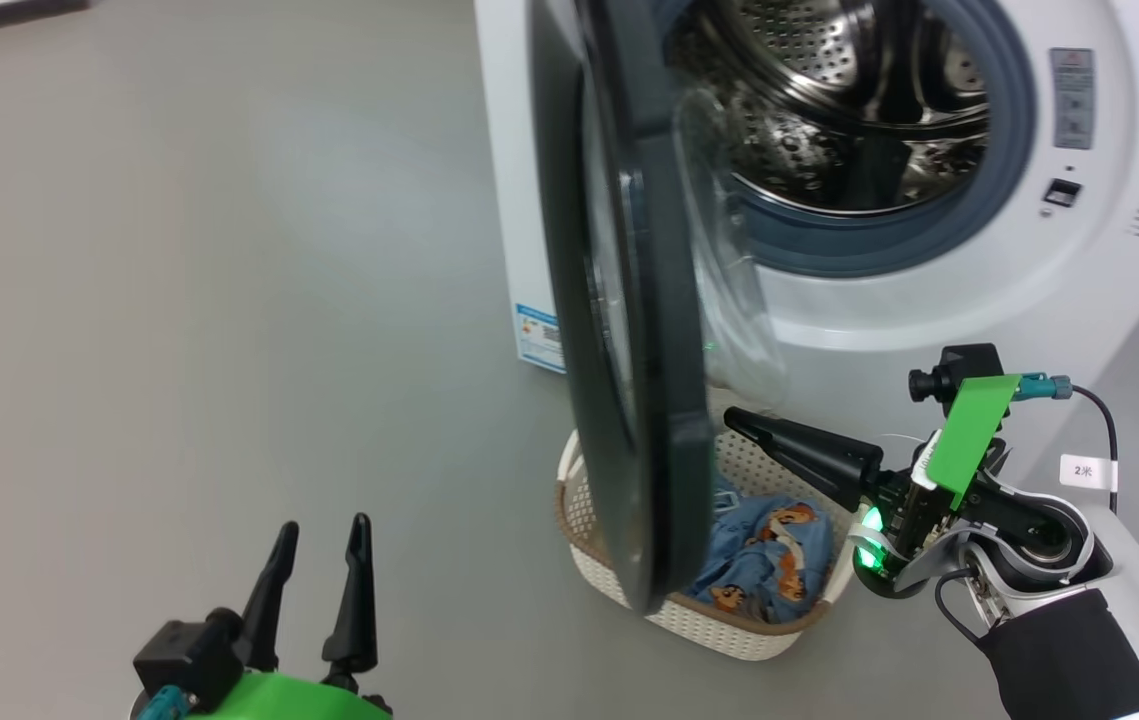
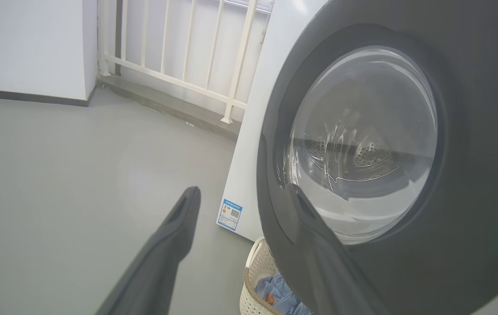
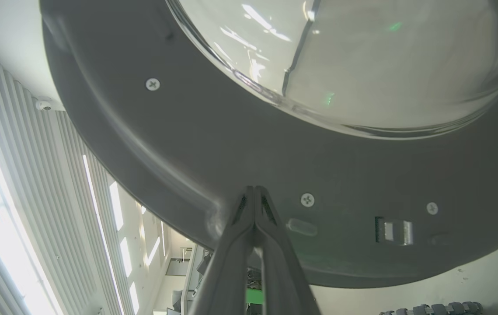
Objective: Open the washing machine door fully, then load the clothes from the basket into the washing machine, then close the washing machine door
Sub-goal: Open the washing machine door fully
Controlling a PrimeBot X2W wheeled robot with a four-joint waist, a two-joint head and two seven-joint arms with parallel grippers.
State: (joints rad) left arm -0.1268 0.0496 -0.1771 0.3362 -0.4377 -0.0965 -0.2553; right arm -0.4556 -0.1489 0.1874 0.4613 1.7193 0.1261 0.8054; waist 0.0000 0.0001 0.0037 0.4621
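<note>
The washing machine [image 1: 939,310] stands at the upper right with its steel drum [image 1: 849,100] exposed. The washing machine door [image 1: 629,300] hangs partly open, seen edge-on, over the basket [image 1: 729,630]. Light blue printed clothes [image 1: 769,550] lie in the basket. My right gripper [image 1: 731,417] is shut, empty, its tips at the door's dark grey inner face [image 3: 214,144], below the glass bowl [image 3: 362,57]; the right gripper [image 3: 254,191] touches or nearly touches that face. My left gripper [image 1: 322,530] stands open at the lower left, apart from the door. The left gripper [image 2: 242,194] faces the door's outer window [image 2: 362,140].
Bare grey floor [image 1: 209,300] spreads to the left of the machine. A white railing [image 2: 179,57] and a wall [image 2: 26,43] stand beyond it. A blue label [image 2: 230,214] marks the machine's side. A latch slot [image 3: 393,230] sits on the door's inner face.
</note>
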